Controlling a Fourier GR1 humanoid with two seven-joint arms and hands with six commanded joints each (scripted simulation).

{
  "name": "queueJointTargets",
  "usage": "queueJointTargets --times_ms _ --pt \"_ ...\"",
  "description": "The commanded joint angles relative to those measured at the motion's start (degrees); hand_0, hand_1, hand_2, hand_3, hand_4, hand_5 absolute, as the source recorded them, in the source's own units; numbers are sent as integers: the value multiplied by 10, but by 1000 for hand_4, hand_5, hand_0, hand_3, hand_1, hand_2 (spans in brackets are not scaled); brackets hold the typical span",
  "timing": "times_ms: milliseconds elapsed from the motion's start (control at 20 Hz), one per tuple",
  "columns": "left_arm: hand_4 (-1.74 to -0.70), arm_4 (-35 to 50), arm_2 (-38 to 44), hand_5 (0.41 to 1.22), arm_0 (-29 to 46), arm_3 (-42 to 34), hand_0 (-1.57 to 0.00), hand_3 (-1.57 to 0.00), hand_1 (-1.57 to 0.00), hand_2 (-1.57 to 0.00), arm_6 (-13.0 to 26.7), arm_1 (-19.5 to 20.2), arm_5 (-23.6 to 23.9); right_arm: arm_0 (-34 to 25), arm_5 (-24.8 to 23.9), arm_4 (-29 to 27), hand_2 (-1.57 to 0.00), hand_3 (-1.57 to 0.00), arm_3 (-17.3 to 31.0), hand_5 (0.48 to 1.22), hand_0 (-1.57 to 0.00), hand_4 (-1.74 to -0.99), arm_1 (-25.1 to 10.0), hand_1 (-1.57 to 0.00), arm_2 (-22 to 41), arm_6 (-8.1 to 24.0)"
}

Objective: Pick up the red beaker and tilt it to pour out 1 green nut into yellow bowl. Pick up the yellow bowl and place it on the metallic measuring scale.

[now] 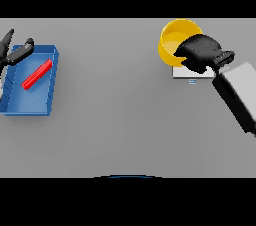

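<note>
Near the grey table's [125,120] far right edge, the right hand [201,52] curls round the round yellow bowl [172,42] held partly over the white metallic scale [182,72], while the relaxed, splayed left hand [12,52] rests over the blue tray [50,90] holding the red beaker [37,74].

The yellow bowl [173,39] is held upright at the upper right of the frame, partly over the white metallic measuring scale [182,72]. The red beaker [37,74] lies on its side at the left.

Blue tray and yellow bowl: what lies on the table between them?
Nothing: in the head view, only bare grey table lies between the blue tray and the yellow bowl.
</note>
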Motion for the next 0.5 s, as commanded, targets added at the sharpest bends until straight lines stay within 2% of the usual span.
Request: queueJointTargets --times_ms 0,150,250,300,450 --pt "-852 -1 -1 758 0 -5 1 1 1 1 8 0 3 -7 -8 0 -1556 -1155 20 1221 -1567 -1741 -1 -1571 -5 -2" --pt "-857 -1 -1 762 8 -17 1 1 1 1 13 -1 8 -12 -33 2 -1533 -1165 78 1221 -1569 -1741 -1 -1571 -13 -15" --pt "-862 -2 -1 773 9 -15 1 1 1 1 11 1 7 -22 -43 2 -1517 -1170 110 1221 -1570 -1741 6 -1571 -18 -14" --pt "-865 -1 2 779 5 -13 1 1 1 1 18 6 4 -22 -55 2 -1500 -1181 134 1221 -1570 -1741 5 -1571 -21 -27" --pt "-863 -4 0 797 -3 6 1 1 1 1 14 2 1 -25 -76 7 -1428 -1290 168 1221 -1571 -1741 14 -1571 -20 -36"
